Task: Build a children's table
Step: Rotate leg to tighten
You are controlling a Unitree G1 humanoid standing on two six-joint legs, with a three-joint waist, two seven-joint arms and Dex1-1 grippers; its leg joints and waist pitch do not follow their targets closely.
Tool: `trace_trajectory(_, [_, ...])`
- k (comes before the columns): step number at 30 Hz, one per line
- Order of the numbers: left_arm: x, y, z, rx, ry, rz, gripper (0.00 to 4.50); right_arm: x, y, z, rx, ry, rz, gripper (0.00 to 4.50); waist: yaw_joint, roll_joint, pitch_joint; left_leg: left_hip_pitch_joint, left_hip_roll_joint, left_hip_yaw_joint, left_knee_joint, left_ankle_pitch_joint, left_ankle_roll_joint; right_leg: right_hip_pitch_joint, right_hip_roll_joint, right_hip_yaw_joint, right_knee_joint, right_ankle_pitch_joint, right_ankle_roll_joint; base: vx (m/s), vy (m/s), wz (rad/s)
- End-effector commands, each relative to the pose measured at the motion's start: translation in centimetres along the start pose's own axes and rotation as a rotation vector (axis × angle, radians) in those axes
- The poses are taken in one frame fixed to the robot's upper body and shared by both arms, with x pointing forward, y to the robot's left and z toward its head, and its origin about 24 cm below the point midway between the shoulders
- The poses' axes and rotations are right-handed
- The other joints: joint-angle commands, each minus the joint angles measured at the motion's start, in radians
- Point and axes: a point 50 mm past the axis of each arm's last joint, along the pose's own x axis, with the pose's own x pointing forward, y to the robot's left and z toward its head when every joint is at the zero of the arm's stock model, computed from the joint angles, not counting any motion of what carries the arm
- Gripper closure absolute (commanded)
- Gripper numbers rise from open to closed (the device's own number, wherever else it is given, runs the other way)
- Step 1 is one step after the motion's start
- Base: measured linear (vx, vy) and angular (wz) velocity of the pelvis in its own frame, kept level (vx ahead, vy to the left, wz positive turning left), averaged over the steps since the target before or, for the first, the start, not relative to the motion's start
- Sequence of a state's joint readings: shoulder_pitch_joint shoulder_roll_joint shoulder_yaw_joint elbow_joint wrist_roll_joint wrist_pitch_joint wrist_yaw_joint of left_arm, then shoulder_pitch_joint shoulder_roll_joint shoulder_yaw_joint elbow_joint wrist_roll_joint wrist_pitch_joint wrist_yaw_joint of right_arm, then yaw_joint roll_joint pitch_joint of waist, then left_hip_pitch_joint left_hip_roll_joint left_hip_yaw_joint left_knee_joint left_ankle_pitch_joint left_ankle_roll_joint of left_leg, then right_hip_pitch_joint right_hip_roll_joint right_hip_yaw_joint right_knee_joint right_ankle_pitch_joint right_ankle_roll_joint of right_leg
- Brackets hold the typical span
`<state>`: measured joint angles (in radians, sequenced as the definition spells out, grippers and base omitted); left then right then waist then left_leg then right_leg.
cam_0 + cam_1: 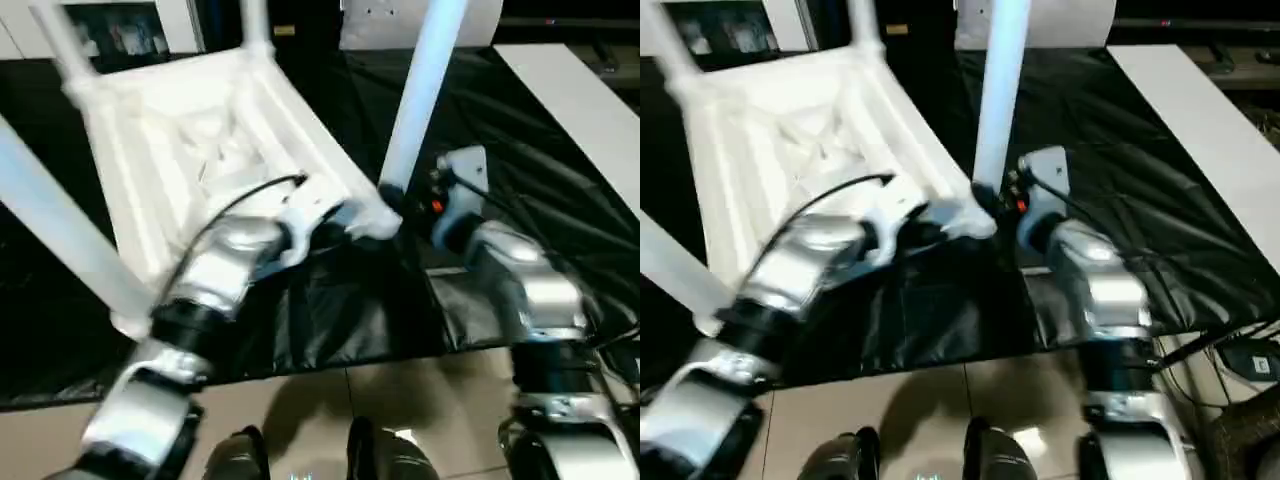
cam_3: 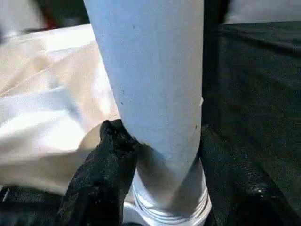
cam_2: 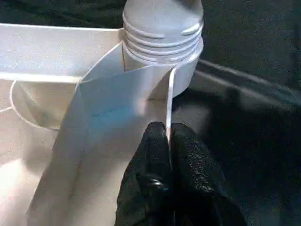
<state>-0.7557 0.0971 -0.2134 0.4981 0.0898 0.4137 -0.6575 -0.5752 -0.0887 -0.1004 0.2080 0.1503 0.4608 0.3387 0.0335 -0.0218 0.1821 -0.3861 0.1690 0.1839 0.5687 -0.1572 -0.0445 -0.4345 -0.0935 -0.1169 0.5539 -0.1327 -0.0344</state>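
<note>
Clearly the left claw (image 3: 168, 141) pinches the upturned table's rim (image 3: 170, 101) steady, while the right claw (image 2: 162, 155) clasps the leg (image 2: 150, 75) at its socket (image 1: 378, 222).

Near leg (image 1: 425, 90): top cut off by frame edge
Left end effector (image 1: 345, 222): fingertips in plain view
Children's table (image 1: 200, 150): blurred

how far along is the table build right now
Mostly done: the table top lies upside down with legs already standing in its other corners. In hand: the right gripper clasps the near leg at its socket, where threads still show, while the left gripper pinches the top's rim. Left: seating that leg, then flipping the table upright.
</note>
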Motion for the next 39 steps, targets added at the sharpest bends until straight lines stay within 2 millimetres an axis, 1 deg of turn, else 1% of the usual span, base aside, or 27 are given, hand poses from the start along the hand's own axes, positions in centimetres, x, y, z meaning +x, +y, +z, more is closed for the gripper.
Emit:
trace_trajectory(1, [1.3, -1.6, 2.2, -0.008, -0.106, 0.013, 4.5, 0.8, 2.3, -1.7, 0.026, 0.049, 0.005, 2.05, 0.007, -0.008, -0.083, 0.022, 0.054, -0.031, -0.069, -0.231, 0.056, 0.053, -0.079, 0.062, -0.077, -0.435, -0.115, 0.0, 0.0, 0.0])
trace_trajectory(2, [1.4, -1.8, 2.2, 0.003, -0.106, 0.008, 4.5, 0.8, 2.4, -1.6, 0.012, 0.039, 0.007, 1.91, 0.007, -0.01, -0.083, 0.02, 0.054, -0.03, -0.07, -0.216, 0.063, 0.054, -0.076, 0.063, -0.072, -0.401, -0.125, 0.07, -0.008, 0.08])
trace_trajectory(3, [1.4, -1.8, 2.3, 0.006, -0.106, 0.005, 4.5, 0.7, 2.4, -1.6, 0.007, 0.034, 0.008, 1.91, 0.01, -0.011, -0.087, 0.019, 0.051, -0.027, -0.068, -0.184, 0.081, 0.059, -0.074, 0.066, -0.064, -0.334, -0.143, 0.051, -0.008, 0.06])
trace_trajectory(5, [1.4, -1.9, 2.3, 0.013, -0.107, -0.004, 4.5, 0.6, 2.3, -1.5, 0.012, 0.014, 0.008, 1.82, 0.012, -0.01, -0.088, 0.018, 0.051, -0.023, -0.064, -0.15, 0.114, 0.059, -0.073, 0.07, -0.056, -0.266, -0.173, 0.026, -0.006, 0.03])
trace_trajectory(6, [1.2, -1.9, 2.2, 0.022, -0.109, -0.014, 4.5, 0.5, 2.0, -1.5, 0.022, 0.006, 0.014, 1.64, 0.013, -0.012, -0.089, 0.014, 0.048, -0.022, -0.062, -0.134, 0.128, 0.064, -0.073, 0.07, -0.051, -0.246, -0.185, 0.0, 0.0, 0.0])
trace_trajectory(7, [0.8, -1.7, 2.0, 0.053, -0.111, -0.037, 4.5, 0.1, 1.6, -1.2, 0.018, -0.013, 0.055, 1.49, 0.015, -0.011, -0.09, 0.014, 0.047, -0.022, -0.061, -0.127, 0.141, 0.068, -0.074, 0.069, -0.051, -0.24, -0.189, 0.0, 0.0, 0.0])
trace_trajectory(9, [0.7, -1.7, 2.0, 0.068, -0.115, -0.049, 4.5, -0.1, 1.4, -1.1, 0.009, -0.015, 0.067, 1.33, 0.016, -0.01, -0.089, 0.012, 0.049, -0.021, -0.061, -0.115, 0.157, 0.068, -0.072, 0.069, -0.049, -0.226, -0.194, 0.0, 0.0, 0.0])
trace_trajectory(10, [0.5, -1.7, 1.8, 0.076, -0.118, -0.07, 4.5, -0.3, 0.9, -1.1, -0.003, -0.012, 0.074, 1.19, 0.017, -0.01, -0.09, 0.012, 0.049, -0.022, -0.06, -0.114, 0.159, 0.068, -0.071, 0.068, -0.049, -0.228, -0.194, 0.0, 0.0, 0.0])
trace_trajectory(12, [-0.7, -1.2, 0.6, 0.107, -0.104, -0.151, 4.5, -1.4, -1.3, -0.5, -0.047, -0.003, 0.134, 1.0, 0.02, -0.011, -0.088, 0.012, 0.05, -0.023, -0.061, -0.123, 0.161, 0.073, -0.07, 0.067, -0.05, -0.249, -0.191, 0.0, 0.0, 0.0])
trace_trajectory(13, [-1.0, -1.1, 0.3, 0.119, -0.101, -0.168, 4.5, -1.7, -1.8, -0.3, -0.057, -0.001, 0.15, 0.96, 0.02, -0.011, -0.085, 0.013, 0.051, -0.022, -0.062, -0.136, 0.161, 0.071, -0.07, 0.068, -0.055, -0.271, -0.186, 0.0, 0.0, 0.0])
trace_trajectory(14, [-1.2, -1.0, 0.1, 0.122, -0.096, -0.183, 4.5, -1.9, -2.2, -0.2, -0.065, 0.002, 0.161, 0.96, 0.02, -0.01, -0.085, 0.014, 0.052, -0.023, -0.062, -0.144, 0.156, 0.07, -0.072, 0.068, -0.055, -0.286, -0.185, 0.0, 0.0, 0.0])
trace_trajectory(16, [-1.8, -0.7, -0.4, 0.132, -0.092, -0.216, 4.5, -2.3, -3.0, 0.1, -0.103, 0.017, 0.204, 0.72, 0.02, -0.009, -0.081, 0.017, 0.052, -0.022, -0.064, -0.171, 0.14, 0.065, -0.073, 0.068, -0.061, -0.34, -0.176, 0.0, 0.0, 0.0])
trace_trajectory(17, [-2.0, -0.6, -0.7, 0.131, -0.086, -0.231, 4.5, -2.5, -3.3, 0.2, -0.12, 0.028, 0.234, 0.62, 0.022, -0.01, -0.086, 0.018, 0.053, -0.023, -0.063, -0.181, 0.13, 0.068, -0.074, 0.066, -0.063, -0.363, -0.172, 0.0, 0.0, 0.0])
trace_trajectory(20, [-2.8, -0.2, -1.3, 0.166, -0.072, -0.287, 4.5, -3.2, -3.8, 0.5, -0.182, 0.065, 0.361, 0.32, 0.025, -0.009, -0.085, 0.019, 0.057, -0.024, -0.063, -0.181, 0.121, 0.067, -0.073, 0.069, -0.061, -0.357, -0.173, 0.0, 0.0, 0.0])
trace_trajectory(22, [-3.5, 0.0, -1.7, 0.174, -0.06, -0.345, 4.5, -3.8, -4.0, 0.7, -0.219, 0.088, 0.475, 0.32, 0.027, -0.008, -0.087, 0.018, 0.058, -0.024, -0.062, -0.183, 0.125, 0.068, -0.075, 0.068, -0.056, -0.343, -0.187, 0.0, 0.0, 0.0])
trace_trajectory(23, [-4.0, 0.0, -1.9, 0.19, -0.064, -0.407, 4.5, -4.3, -4.0, 0.9, -0.237, 0.103, 0.577, 0.32, 0.029, -0.011, -0.087, 0.017, 0.057, -0.024, -0.061, -0.183, 0.129, 0.069, -0.076, 0.069, -0.055, -0.338, -0.188, 0.0, 0.0, 0.0])
trace_trajectory(25, [-4.5, 0.1, -2.1, 0.209, -0.056, -0.449, 4.5, -4.8, -3.9, 1.0, -0.25, 0.114, 0.673, 0.32, 0.029, -0.014, -0.088, 0.016, 0.06, -0.023, -0.06, -0.17, 0.142, 0.07, -0.077, 0.071, -0.051, -0.314, -0.202, 0.0, 0.0, 0.0])
trace_trajectory(28, [-5.0, 0.2, -2.4, 0.233, -0.032, -0.504, 4.5, -5.4, -3.8, 1.0, -0.25, 0.142, 0.793, 0.47, 0.032, -0.01, -0.089, 0.016, 0.063, -0.022, -0.058, -0.152, 0.157, 0.068, -0.073, 0.07, -0.044, -0.279, -0.219, 0.0, 0.0, 0.0])
trace_trajectory(29, [-5.4, 0.1, -2.6, 0.27, -0.023, -0.574, 4.5, -5.6, -3.7, 0.9, -0.25, 0.168, 0.856, 0.47, 0.033, -0.016, -0.091, 0.016, 0.064, -0.02, -0.056, -0.142, 0.162, 0.067, -0.073, 0.07, -0.041, -0.263, -0.226, 0.0, 0.0, 0.0])
trace_trajectory(30, [-5.5, 0.1, -2.6, 0.272, -0.022, -0.581, 4.5, -5.6, -3.7, 0.9, -0.25, 0.17, 0.862, 0.47, 0.035, -0.015, -0.091, 0.016, 0.063, -0.021, -0.055, -0.138, 0.167, 0.068, -0.073, 0.069, -0.04, -0.26, -0.229, 0.0, 0.0, 0.0])
trace_trajectory(31, [-5.6, 0.1, -2.7, 0.283, -0.018, -0.606, 4.5, -5.7, -3.7, 0.9, -0.25, 0.178, 0.885, 0.57, 0.038, -0.012, -0.092, 0.017, 0.066, -0.02, -0.054, -0.121, 0.171, 0.066, -0.073, 0.07, -0.036, -0.242, -0.237, 0.0, 0.0, 0.0])
trace_trajectory(32, [-5.8, 0.0, -2.8, 0.299, -0.009, -0.639, 4.5, -5.7, -3.6, 0.9, -0.244, 0.186, 0.916, 0.81, 0.038, -0.014, -0.092, 0.017, 0.067, -0.019, -0.054, -0.117, 0.172, 0.065, -0.073, 0.071, -0.035, -0.237, -0.24, 0.0, 0.0, 0.0])
trace_trajectory(33, [-5.9, 0.0, -2.9, 0.307, -0.003, -0.656, 4.5, -5.7, -3.6, 0.8, -0.24, 0.19, 0.934, 0.87, 0.043, -0.013, -0.093, 0.017, 0.066, -0.019, -0.053, -0.116, 0.175, 0.066, -0.074, 0.07, -0.034, -0.237, -0.244, 0.0, 0.0, 0.0])
trace_trajectory(34, [-6.2, -0.1, -3.0, 0.326, 0.011, -0.702, 4.5, -5.7, -3.5, 0.8, -0.223, 0.199, 0.981, 0.92, 0.047, -0.015, -0.09, 0.019, 0.067, -0.017, -0.054, -0.117, 0.173, 0.063, -0.074, 0.071, -0.035, -0.244, -0.246, 0.0, 0.0, 0.0])
trace_trajectory(36, [-6.2, -0.1, -3.0, 0.334, 0.016, -0.72, 4.5, -5.7, -3.4, 0.7, -0.214, 0.207, 1.006, 1.03, 0.051, -0.013, -0.089, 0.02, 0.068, -0.017, -0.055, -0.122, 0.169, 0.062, -0.075, 0.072, -0.036, -0.259, -0.245, 0.0, 0.0, 0.0])
trace_trajectory(37, [-6.3, -0.1, -3.0, 0.339, 0.019, -0.73, 4.5, -5.7, -3.4, 0.7, -0.209, 0.213, 1.021, 1.26, 0.054, -0.014, -0.088, 0.021, 0.069, -0.018, -0.056, -0.136, 0.157, 0.062, -0.076, 0.071, -0.037, -0.282, -0.241, 0.0, 0.0, 0.0])
trace_trajectory(39, [-6.3, 0.0, -2.9, 0.351, 0.023, -0.737, 4.5, -5.8, -3.2, 0.4, -0.2, 0.236, 1.059, 1.32, 0.056, -0.015, -0.086, 0.021, 0.069, -0.018, -0.057, -0.149, 0.147, 0.061, -0.076, 0.072, -0.04, -0.3, -0.234, 0.0, 0.0, 0.0])
